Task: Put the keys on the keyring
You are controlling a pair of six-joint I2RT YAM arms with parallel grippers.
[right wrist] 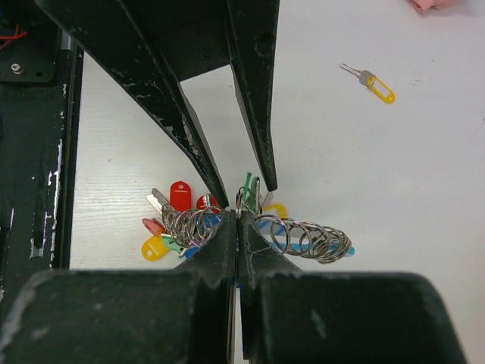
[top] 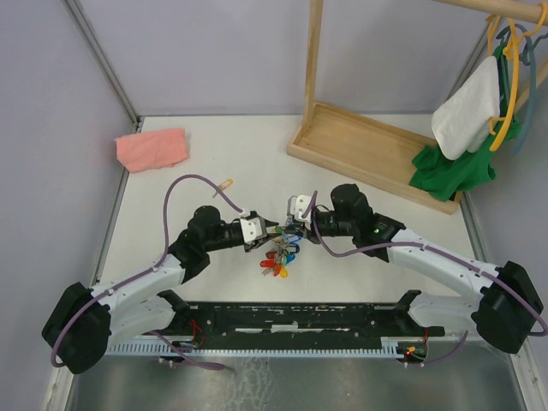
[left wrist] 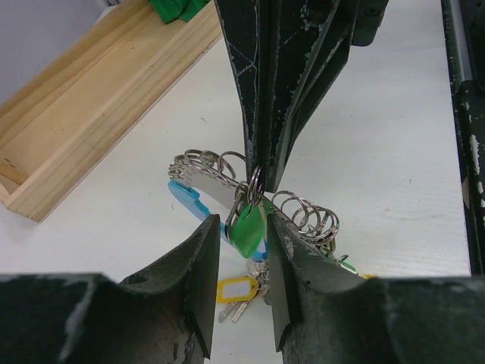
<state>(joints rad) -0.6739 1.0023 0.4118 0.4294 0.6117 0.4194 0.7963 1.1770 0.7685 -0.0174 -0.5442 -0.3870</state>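
Key w/ green head (left wrist: 246, 227) hangs vert. off keyring (left wrist: 252, 188).

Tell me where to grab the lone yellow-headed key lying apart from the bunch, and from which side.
I'd take the yellow-headed key by its plastic head, pinching its long edges from straight above: it lies flat on the table, and the metal shank looks too thin.

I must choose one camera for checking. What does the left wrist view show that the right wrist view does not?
Only left wrist: the wooden tray and green cloth. Only right wrist: a loose yellow key lying apart, red keys, a pink cloth corner. Both: the keyring, the green key, and the right gripper shut on a ring.
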